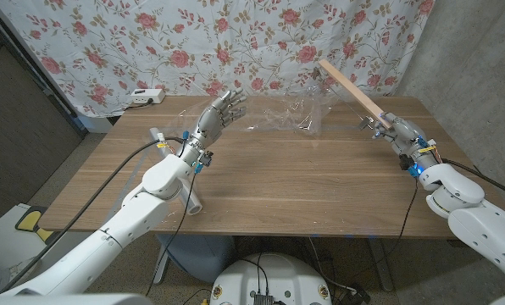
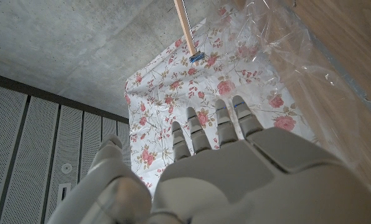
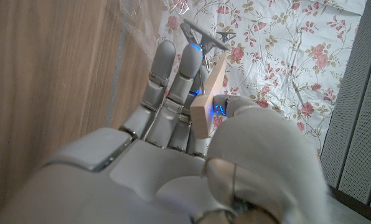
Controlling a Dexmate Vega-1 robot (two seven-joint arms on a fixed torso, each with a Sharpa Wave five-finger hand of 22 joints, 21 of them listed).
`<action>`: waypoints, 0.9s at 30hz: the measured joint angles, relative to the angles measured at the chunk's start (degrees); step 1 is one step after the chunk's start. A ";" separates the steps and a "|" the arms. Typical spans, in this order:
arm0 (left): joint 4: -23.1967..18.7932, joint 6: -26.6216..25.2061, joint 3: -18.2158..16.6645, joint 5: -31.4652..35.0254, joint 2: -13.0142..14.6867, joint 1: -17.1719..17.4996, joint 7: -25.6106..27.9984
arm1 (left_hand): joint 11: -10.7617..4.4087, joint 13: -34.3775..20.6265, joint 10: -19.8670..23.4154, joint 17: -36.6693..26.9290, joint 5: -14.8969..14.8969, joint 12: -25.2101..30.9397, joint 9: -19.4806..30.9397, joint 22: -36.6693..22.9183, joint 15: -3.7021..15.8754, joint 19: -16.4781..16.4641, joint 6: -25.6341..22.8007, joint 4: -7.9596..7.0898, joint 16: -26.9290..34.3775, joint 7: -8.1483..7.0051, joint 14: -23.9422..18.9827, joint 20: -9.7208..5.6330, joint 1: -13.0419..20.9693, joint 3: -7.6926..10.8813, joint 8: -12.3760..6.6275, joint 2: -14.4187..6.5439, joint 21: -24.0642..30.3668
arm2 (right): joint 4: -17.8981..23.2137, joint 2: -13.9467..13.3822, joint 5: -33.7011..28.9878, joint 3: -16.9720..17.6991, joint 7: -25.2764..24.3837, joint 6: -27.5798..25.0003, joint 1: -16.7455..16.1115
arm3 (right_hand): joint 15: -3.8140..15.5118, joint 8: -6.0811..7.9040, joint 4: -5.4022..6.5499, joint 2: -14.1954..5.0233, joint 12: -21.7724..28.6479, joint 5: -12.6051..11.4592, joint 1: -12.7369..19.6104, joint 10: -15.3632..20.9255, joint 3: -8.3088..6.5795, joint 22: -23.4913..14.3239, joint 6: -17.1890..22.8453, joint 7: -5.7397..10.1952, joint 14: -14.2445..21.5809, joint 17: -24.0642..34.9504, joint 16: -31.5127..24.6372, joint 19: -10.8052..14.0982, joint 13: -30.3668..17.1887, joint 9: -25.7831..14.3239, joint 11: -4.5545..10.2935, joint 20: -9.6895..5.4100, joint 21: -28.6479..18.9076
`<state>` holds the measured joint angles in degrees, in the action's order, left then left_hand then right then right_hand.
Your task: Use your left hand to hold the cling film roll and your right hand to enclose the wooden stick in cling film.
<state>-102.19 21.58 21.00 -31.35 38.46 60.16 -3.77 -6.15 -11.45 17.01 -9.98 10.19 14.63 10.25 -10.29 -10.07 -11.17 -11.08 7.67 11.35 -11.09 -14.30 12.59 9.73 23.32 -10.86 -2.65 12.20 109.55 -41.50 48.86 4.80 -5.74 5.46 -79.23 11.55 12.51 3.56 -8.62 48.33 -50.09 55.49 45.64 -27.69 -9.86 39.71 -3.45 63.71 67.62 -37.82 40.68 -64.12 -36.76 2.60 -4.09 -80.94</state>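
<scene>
The wooden stick (image 1: 352, 87) slants up and to the left above the table's far right; my right hand (image 1: 398, 132) grips its lower end. In the right wrist view the stick (image 3: 209, 99) is pinched between thumb and fingers (image 3: 173, 93). A crumpled sheet of clear cling film (image 1: 291, 119) lies at the back middle, just short of the stick's upper part. My left hand (image 1: 219, 113) is raised left of the film, fingers spread, holding nothing. Its wrist view shows the fingers (image 2: 216, 127) straight, with film (image 2: 310, 74) and stick (image 2: 184, 28) beyond. A white tube end (image 1: 195, 202), possibly the roll, pokes out under my left forearm.
A floral cloth (image 1: 235, 34) hangs behind the wooden table (image 1: 303, 191). A white power strip (image 1: 142, 96) sits at the far left corner. A concrete wall (image 1: 473, 51) stands to the right.
</scene>
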 measured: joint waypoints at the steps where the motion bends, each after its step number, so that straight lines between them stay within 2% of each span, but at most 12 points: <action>1: -0.03 -0.51 0.01 0.42 0.03 0.00 0.32 | 0.00 0.00 0.00 0.00 0.00 0.00 0.00 0.00 -0.20 0.00 -0.02 0.00 0.00 -0.14 0.19 0.00 0.09 0.00 0.00 -0.09 0.00 | -0.31 -0.16 0.00 -0.16 0.01 0.00 0.12 | 0.00 0.00 0.00 0.00 0.01 0.00 0.00 0.00 0.00 0.00 0.00 0.00 0.00 0.00 0.00 0.00 0.00 0.00 0.00 0.00 0.00; 7: -0.63 -1.49 0.22 0.32 0.98 0.03 -0.39 | -0.43 0.29 -0.44 0.00 0.00 -0.79 -0.12 0.17 -0.75 -0.23 0.96 -0.01 0.00 -1.11 -0.36 -0.23 0.12 0.48 0.00 -0.94 0.00 | -0.70 -0.33 0.03 -0.35 0.26 0.00 0.25 | 0.02 -0.02 0.00 -0.03 0.15 0.00 -0.02 0.01 0.00 0.00 0.00 0.00 0.02 -0.01 0.00 0.00 0.00 0.00 0.00 0.00 -0.23; 11: -1.02 -1.76 0.36 0.27 1.46 0.05 -0.94 | -0.63 0.29 -0.65 0.00 0.00 -0.95 -0.12 0.16 -0.91 -0.31 1.48 -0.22 -0.13 -1.20 -0.32 -0.31 0.30 0.91 0.29 -1.38 -0.34 | -0.86 -0.42 0.06 -0.53 0.33 0.00 0.34 | 0.02 -0.03 0.00 -0.03 0.15 0.01 -0.03 0.01 0.00 0.00 0.00 0.00 0.02 -0.11 -0.01 0.00 0.00 0.00 0.00 0.00 -0.26; 13: -1.43 -1.77 0.39 0.59 1.72 0.36 -0.94 | -0.89 0.29 -0.38 0.00 0.23 -1.30 -0.12 0.16 -1.43 -0.28 1.48 -0.19 -1.01 -1.20 2.04 -0.28 0.30 1.49 0.29 -2.30 -0.89 | -0.95 -0.47 0.07 -0.62 0.34 0.00 0.44 | 0.02 -0.03 0.00 -0.02 0.15 0.01 -0.03 0.01 0.00 -0.01 0.00 0.00 0.02 -0.21 -0.01 0.00 0.00 0.01 0.00 0.00 -0.26; 15: -1.87 -1.78 0.40 1.12 1.93 0.64 -0.76 | -1.47 0.29 0.20 0.00 0.23 -1.39 -0.12 0.16 -1.68 1.40 1.48 -0.48 -1.41 -1.20 5.81 -0.08 0.24 2.09 0.29 -3.23 -1.56 | -1.01 -0.51 0.08 -0.70 0.35 0.00 0.49 | 0.02 -0.03 0.00 -0.02 0.15 0.02 -0.04 0.01 0.00 -0.01 0.00 0.00 0.02 -0.19 -0.01 0.01 0.00 0.00 0.00 0.00 -0.26; 17: -2.17 -1.69 0.40 1.64 2.03 0.99 -0.41 | -1.93 0.29 0.66 0.00 0.23 -1.47 -0.12 0.38 -1.80 2.52 1.48 -0.64 -1.41 -1.20 7.84 -0.01 0.01 2.53 0.29 -3.47 -1.83 | -1.09 -0.54 0.09 -0.80 0.35 -0.01 0.60 | 0.02 -0.04 0.00 -0.02 0.15 0.02 -0.04 0.01 0.00 -0.01 0.00 0.00 0.03 -0.11 -0.01 0.01 0.00 0.01 0.00 0.00 -0.26; 27: -2.79 -0.64 0.02 3.09 2.04 2.50 1.28 | -1.96 0.28 0.69 0.00 0.23 -1.72 -0.12 0.44 -1.90 3.75 1.34 -0.88 -1.40 -1.33 8.49 -0.01 0.08 2.77 0.29 -3.99 -1.83 | -1.62 -0.63 0.22 -1.54 0.37 -0.32 1.25 | 0.01 -0.20 -0.01 -0.21 0.14 0.03 -1.27 0.12 -0.01 -0.01 0.00 0.00 0.04 -0.27 0.36 0.01 -0.01 0.01 0.10 0.00 -0.26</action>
<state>-104.98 20.94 21.02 -28.26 40.50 62.66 -2.49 -8.11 -11.16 17.71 -9.98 10.42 12.92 10.13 -9.85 -11.97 -7.42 -9.74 6.79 9.96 -12.42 -5.81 12.58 9.81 26.09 -10.57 -6.64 10.37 107.93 -42.13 49.08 3.25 -5.38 5.13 -77.98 11.56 12.31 3.55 -8.83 48.47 -50.06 54.21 45.76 -27.70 -9.87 39.71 -3.45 63.75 67.36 -37.46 40.69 -64.13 -36.75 2.70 -4.09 -81.20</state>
